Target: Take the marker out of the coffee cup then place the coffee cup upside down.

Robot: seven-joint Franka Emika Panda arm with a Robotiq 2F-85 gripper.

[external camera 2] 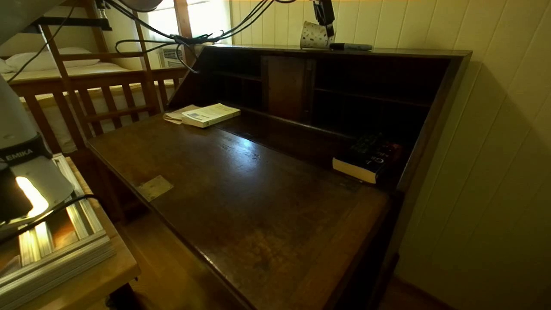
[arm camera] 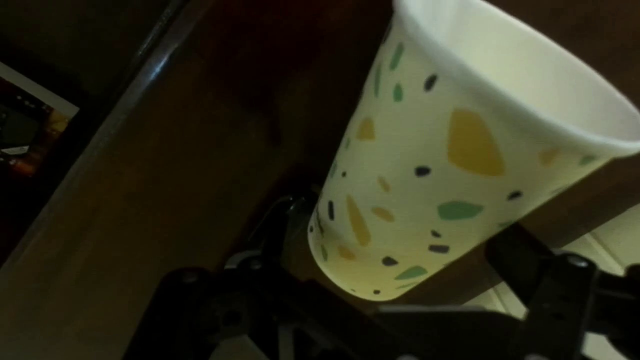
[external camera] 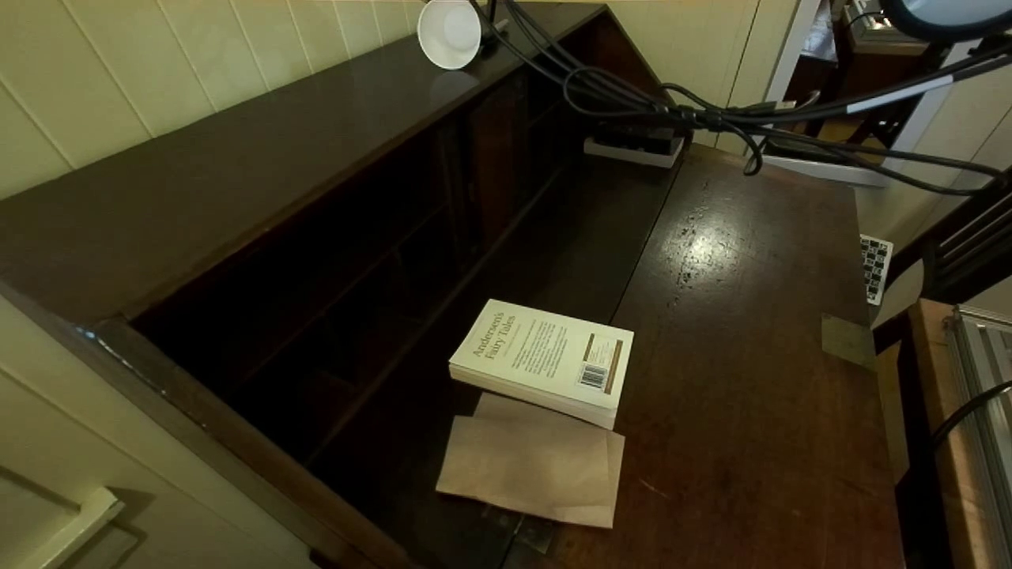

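Note:
The white speckled coffee cup [arm camera: 400,150] lies on its side on the desk's top ledge, its mouth turned away from my hand. In an exterior view I look into the open mouth of the cup [external camera: 449,35]; no marker shows inside. A dark marker [external camera 2: 351,46] rests apart on the same ledge, beside the cup's base end. My gripper [arm camera: 400,225] stands open at the base end, one finger on either side of the cup. A gap shows between the cup and the left finger [arm camera: 272,225]; whether the right one touches is unclear.
The dark wooden ledge [external camera: 237,158] runs along a panelled wall. Below are open cubbyholes, a pale book [external camera: 545,356] on the desktop, brown paper [external camera: 538,466] and a black book [external camera 2: 361,159]. Black cables [external camera: 704,118] hang over the desk.

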